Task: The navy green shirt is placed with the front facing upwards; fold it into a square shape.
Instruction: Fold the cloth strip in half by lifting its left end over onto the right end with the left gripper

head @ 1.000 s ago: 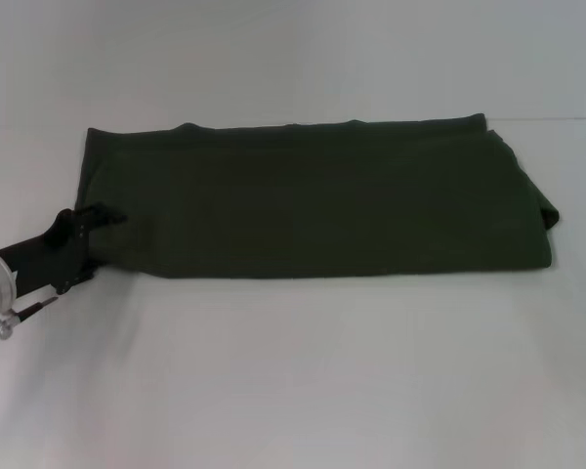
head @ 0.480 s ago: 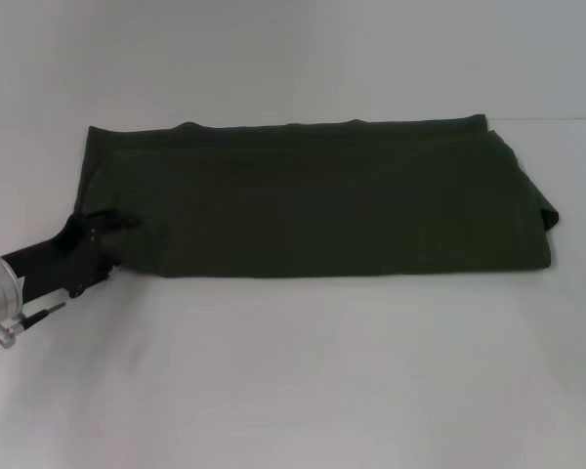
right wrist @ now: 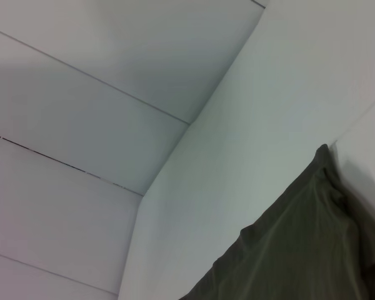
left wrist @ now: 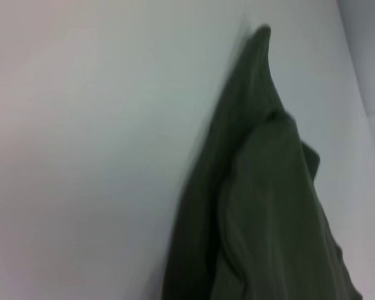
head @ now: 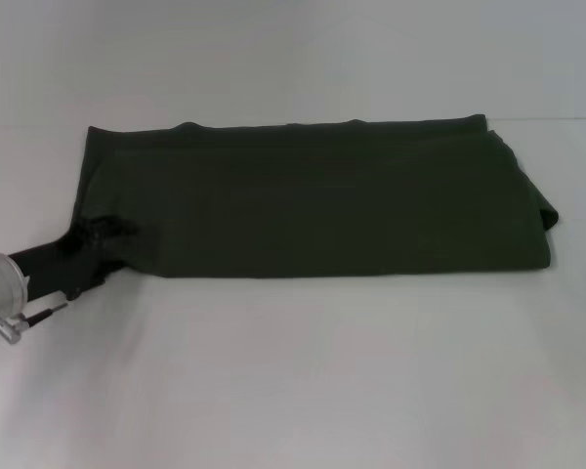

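Already the navy green shirt (head: 313, 200) lies on the white worktop (head: 303, 381) as a long band, plain side up, its long axis running across the robot's front from left to right. The left gripper (head: 105, 233) sits at the band's left end, at the near corner, where dark fingers merge with dark cloth; whether they are parted or pinched on the fabric I cannot tell. In the left wrist view the shirt (left wrist: 262, 206) shows bunched layers rising to a point, which suggests a lifted corner, though that is only a reading. The rest of the shirt stretches away to the right of this gripper, so bringing the left end over toward the right end looks like the fold that would square it. The right gripper is not visible in any view.
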You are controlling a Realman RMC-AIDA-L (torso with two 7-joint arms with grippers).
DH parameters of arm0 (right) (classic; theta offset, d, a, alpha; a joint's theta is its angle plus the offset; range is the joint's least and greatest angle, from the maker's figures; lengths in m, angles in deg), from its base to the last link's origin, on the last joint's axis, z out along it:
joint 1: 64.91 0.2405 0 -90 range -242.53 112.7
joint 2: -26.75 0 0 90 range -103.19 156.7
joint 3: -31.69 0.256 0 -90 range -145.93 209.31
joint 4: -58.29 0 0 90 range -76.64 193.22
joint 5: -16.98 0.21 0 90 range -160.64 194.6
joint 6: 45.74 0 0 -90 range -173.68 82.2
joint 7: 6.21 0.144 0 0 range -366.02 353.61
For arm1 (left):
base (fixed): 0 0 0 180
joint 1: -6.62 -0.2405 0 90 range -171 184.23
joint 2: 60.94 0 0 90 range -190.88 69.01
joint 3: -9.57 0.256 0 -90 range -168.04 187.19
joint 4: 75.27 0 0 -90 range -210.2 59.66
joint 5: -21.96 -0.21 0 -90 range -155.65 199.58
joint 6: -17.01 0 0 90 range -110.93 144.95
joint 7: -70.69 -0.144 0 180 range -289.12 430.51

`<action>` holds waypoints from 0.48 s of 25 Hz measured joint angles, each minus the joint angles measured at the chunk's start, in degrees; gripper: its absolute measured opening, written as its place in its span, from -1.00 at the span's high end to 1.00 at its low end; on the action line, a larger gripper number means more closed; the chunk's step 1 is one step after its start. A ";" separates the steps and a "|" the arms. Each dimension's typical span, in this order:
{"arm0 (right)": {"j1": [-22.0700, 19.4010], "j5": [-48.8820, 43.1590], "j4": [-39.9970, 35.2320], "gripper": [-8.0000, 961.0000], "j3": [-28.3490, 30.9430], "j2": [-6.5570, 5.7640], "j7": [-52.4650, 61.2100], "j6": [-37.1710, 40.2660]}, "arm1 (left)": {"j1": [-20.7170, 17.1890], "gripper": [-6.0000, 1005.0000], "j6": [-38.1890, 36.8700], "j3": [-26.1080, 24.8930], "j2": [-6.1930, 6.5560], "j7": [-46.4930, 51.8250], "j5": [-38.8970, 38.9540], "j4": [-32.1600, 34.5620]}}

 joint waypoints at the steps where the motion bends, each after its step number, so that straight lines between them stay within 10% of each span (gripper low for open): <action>1: 0.01 0.00 0.00 -0.90 0.00 -0.02 0.00 -0.02 | 0.01 -0.23 0.44 -0.13 -0.04 0.07 0.11 0.27; 12: 0.12 0.20 0.04 -0.90 0.01 -0.11 0.00 0.09 | 0.24 -0.23 3.21 -0.58 -0.29 -1.08 3.65 1.24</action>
